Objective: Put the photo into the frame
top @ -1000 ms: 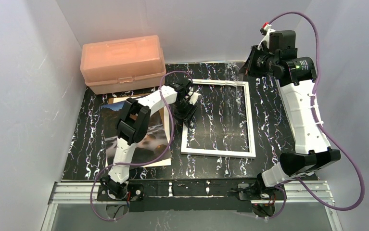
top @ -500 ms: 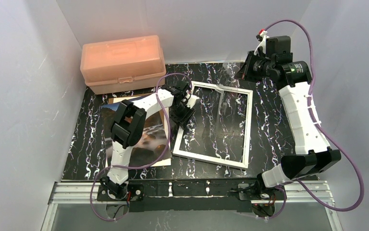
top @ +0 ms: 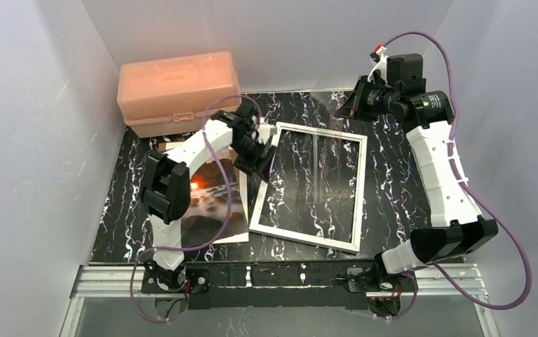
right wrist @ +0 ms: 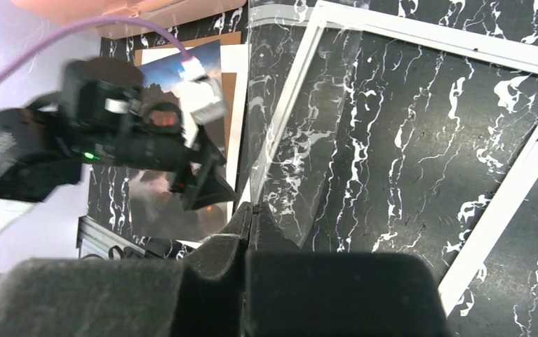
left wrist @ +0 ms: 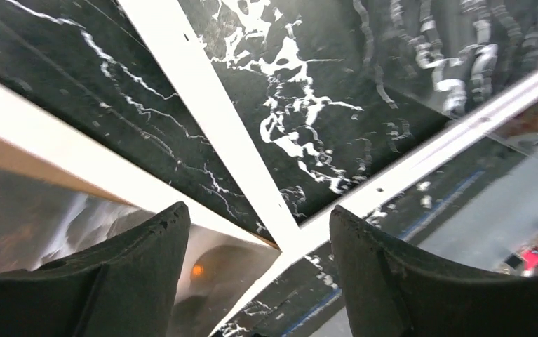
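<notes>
Top view: the frame (top: 359, 188), thin white rails around an open middle, lies skewed on the black marbled table (top: 392, 175). The glossy photo (top: 206, 207) lies flat at the frame's 9 o'clock; the left arm hides much of it, and the frame's left rail lies beside its right edge. The left gripper (top: 256, 152) sits at the frame's 10 o'clock corner. The right gripper (top: 341, 109) is near the frame's 1 o'clock corner; it does not touch the frame. A translucent salmon box (top: 178, 91) stands at 11 o'clock. Left wrist view: the dark, matte fingers (left wrist: 136, 281) are spread apart, and a junction of the frame's (left wrist: 203, 105) white rails lies in the gap, touching neither. The photo's (left wrist: 197, 269) orange sun shows at 7 o'clock, cut off. Right wrist view: the fingers (right wrist: 238, 232) are pressed together and grip a thin clear sheet. The frame (right wrist: 420, 41) fills 12 to 4 o'clock. The photo (right wrist: 171, 74) is at 10 o'clock, behind the blurred left arm.
</notes>
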